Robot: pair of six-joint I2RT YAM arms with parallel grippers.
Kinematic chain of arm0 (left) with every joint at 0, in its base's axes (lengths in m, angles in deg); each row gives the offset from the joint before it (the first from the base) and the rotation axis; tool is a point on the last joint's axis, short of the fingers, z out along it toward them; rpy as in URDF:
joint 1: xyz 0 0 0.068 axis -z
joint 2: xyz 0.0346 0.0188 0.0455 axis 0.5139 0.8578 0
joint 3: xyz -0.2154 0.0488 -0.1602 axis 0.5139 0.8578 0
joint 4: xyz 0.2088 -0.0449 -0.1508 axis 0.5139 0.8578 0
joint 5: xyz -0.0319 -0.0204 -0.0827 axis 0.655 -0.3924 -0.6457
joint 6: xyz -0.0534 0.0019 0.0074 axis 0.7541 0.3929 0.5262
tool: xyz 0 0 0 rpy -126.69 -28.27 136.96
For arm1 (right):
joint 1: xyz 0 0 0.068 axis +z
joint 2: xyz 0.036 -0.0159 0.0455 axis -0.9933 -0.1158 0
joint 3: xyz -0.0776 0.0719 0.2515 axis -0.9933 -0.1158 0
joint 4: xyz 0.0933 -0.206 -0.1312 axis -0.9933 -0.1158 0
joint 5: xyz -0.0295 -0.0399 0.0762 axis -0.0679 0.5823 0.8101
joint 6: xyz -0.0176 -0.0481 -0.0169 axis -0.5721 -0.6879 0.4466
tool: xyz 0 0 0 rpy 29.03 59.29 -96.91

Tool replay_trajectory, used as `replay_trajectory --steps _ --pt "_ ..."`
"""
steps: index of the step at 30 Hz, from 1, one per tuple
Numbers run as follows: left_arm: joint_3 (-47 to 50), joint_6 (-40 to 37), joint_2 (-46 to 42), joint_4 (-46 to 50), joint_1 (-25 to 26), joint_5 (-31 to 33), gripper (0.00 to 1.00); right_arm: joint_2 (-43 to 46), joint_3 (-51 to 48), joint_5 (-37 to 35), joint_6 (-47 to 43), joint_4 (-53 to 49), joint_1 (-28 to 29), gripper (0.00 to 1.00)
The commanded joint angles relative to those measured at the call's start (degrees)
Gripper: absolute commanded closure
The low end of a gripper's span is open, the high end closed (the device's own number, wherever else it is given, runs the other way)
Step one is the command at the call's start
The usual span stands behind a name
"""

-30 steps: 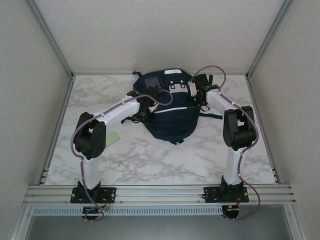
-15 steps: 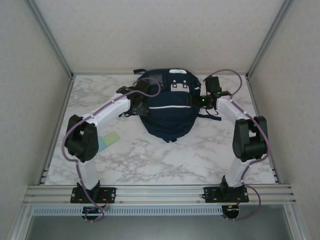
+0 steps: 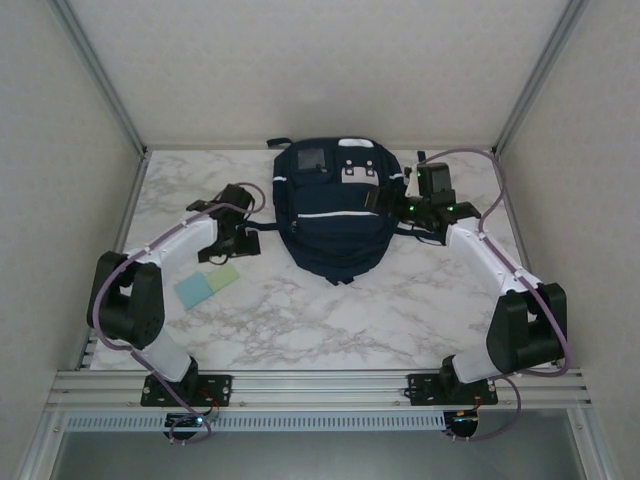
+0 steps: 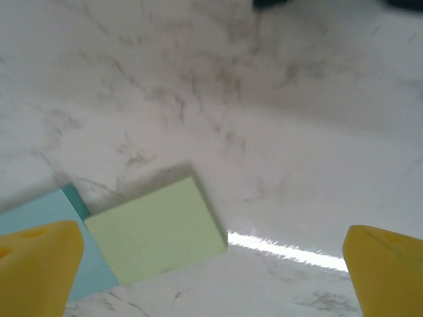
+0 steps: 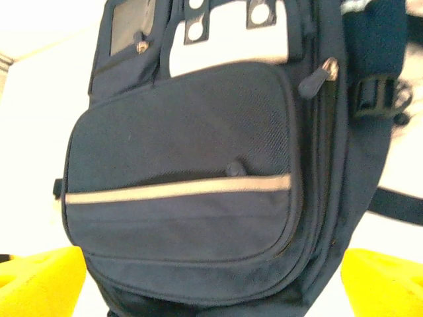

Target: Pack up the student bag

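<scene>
The student bag [image 3: 335,215] lies flat at the back middle of the table, dark navy with a white stripe across its front pocket. In the right wrist view its front pocket [image 5: 185,198] sits between my yellow fingertips [image 5: 39,277]. My right gripper [image 3: 388,202] is open at the bag's right side with nothing held. My left gripper [image 3: 238,240] is open to the left of the bag, above bare marble. In the left wrist view the left gripper [image 4: 213,271] stands wide, with a green sticky pad [image 4: 155,231] just ahead of it.
A blue sticky pad [image 3: 191,290] lies beside the green pad [image 3: 225,276] on the left of the marble table [image 3: 330,320]. Bag straps trail out at both sides. Frame posts and walls close in the table's back and sides.
Both grippers opened and the left one drew away from the bag. The left arm swung left toward the sticky pads, the right arm moved right. The bag settled flat.
</scene>
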Motion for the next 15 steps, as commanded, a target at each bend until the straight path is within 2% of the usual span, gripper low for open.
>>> replay_trajectory --steps 1,6,11,15 --pt "2.21 -0.49 -0.39 -3.16 -1.55 -4.28 0.00 2.21 -3.41 -1.84 4.50 -1.58 2.79 0.01" --pt "4.85 -1.02 1.57 -7.97 -5.19 -8.32 0.00 3.14 -7.67 -3.19 8.12 0.52 6.26 0.01" --pt "6.95 -0.67 3.50 -13.45 -9.45 -11.58 0.00 3.71 -7.56 -6.31 8.21 -0.17 8.37 0.01" --pt "7.33 -0.91 5.39 -14.73 -10.65 -12.48 0.00 5.10 -7.47 -8.03 8.18 0.51 8.93 0.01"
